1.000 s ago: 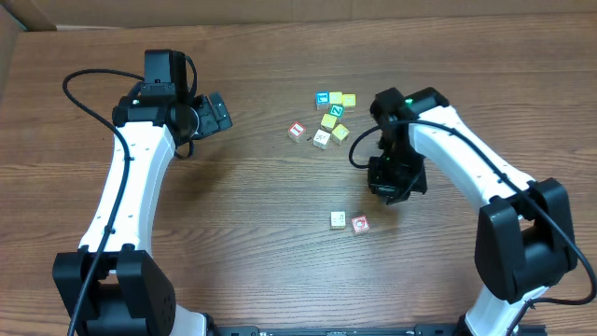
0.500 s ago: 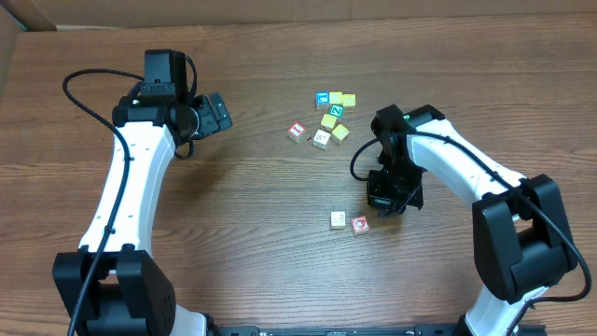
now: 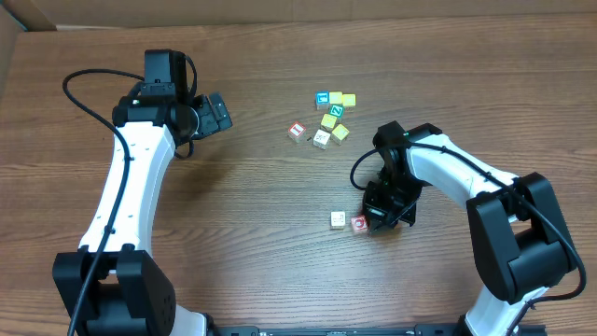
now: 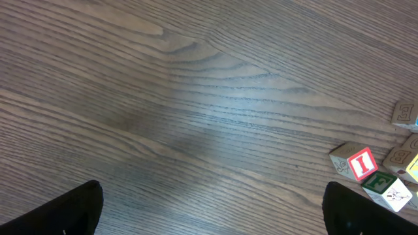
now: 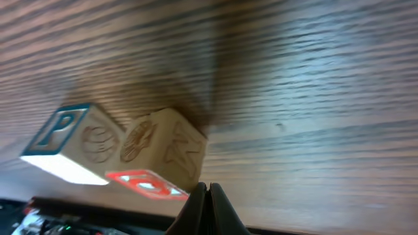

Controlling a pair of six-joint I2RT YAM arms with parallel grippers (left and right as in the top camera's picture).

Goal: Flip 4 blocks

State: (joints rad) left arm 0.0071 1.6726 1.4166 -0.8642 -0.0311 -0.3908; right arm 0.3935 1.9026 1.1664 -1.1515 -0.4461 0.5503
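The right fingers (image 5: pixel 206 202) are clenched on nothing, their tip at the lower corner of the red-faced block (image 5: pixel 157 160), low and right of centre in the overhead view; whether they touch it I cannot tell. The cream block (image 3: pixel 339 219) sits just off that block's far side. The risk is plain: a shove from a closed tip may skid the block along the smooth table (image 3: pixel 261 243) rather than roll it over, or drive the neighbour off with it; the tip could also slip off the corner. The left fingers (image 3: pixel 216 112) hang released at upper left, well apart from everything. The red-printed block (image 3: pixel 298 132) lies at upper centre near the green-printed cube (image 3: pixel 337 110); a careless reach there could knock the wrong one.
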